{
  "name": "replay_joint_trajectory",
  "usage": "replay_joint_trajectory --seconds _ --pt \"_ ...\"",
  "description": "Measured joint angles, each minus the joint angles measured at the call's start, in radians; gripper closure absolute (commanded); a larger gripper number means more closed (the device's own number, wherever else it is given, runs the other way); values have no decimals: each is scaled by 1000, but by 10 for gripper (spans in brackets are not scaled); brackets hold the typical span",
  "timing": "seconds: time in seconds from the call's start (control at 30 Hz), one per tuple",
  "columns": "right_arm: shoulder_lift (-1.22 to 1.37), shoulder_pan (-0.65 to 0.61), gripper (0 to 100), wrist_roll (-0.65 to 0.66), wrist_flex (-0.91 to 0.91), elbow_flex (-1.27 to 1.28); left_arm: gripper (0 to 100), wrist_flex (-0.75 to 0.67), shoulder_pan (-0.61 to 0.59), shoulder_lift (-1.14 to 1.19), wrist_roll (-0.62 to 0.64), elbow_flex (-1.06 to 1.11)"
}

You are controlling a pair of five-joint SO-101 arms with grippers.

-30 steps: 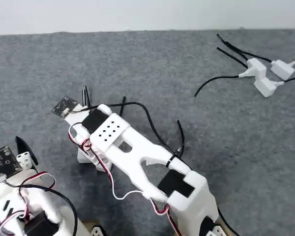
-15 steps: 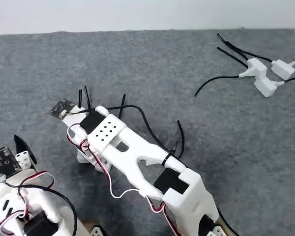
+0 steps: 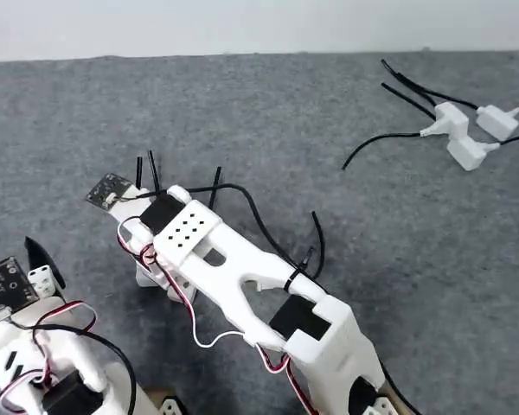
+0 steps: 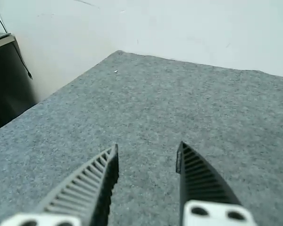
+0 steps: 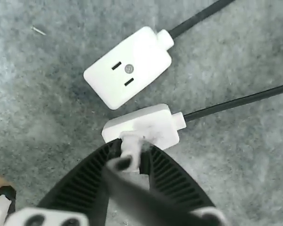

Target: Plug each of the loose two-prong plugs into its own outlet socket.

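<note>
Your right gripper is clamped on a white plug at the lower centre of the right wrist view. The plug touches the lower socket block, probably to line up the prongs. A second socket lies just above, almost touching it. Your left gripper is partly open over bare carpet. More white connectors sit at the upper right of the high view.

Grey felt table carries white sockets, black cords.

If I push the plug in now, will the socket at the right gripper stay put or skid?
Likely skids: the socket is a small block lying loose, unbraced. The fuzzy carpet may add some grip. Its thin cord looks floppy, offering little restraint.
</note>
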Motion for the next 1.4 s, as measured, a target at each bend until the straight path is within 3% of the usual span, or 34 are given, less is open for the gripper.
replay_joint_trajectory --seconds 1.07,1.4 --pt "6 -18 991 25 -2 -9 805 -18 0 0 0 38" --pt "5 41 991 72 -5 8 805 -18 0 0 0 38"
